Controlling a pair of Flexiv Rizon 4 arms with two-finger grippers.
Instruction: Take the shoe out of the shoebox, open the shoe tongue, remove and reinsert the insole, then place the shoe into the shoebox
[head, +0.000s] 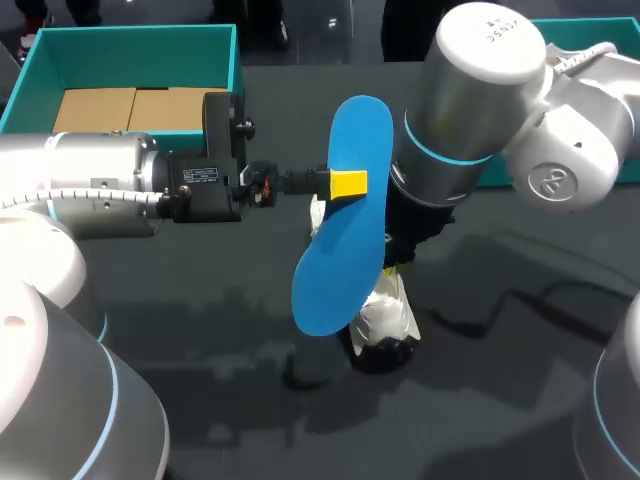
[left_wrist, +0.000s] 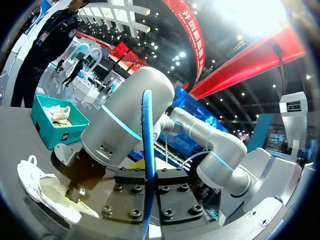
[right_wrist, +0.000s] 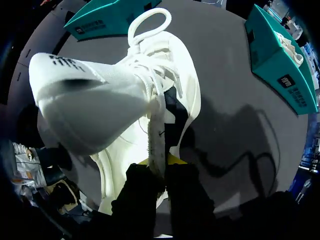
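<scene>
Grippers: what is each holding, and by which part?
Left gripper pinches the blue insole at mid-length, on its edge; right gripper holds the white shoe by its collar rim.

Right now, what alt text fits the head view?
The left gripper holds a blue insole in the air above the dark table; the right arm points down at a white shoe just beneath it. An open teal shoebox sits at the far left.
</scene>
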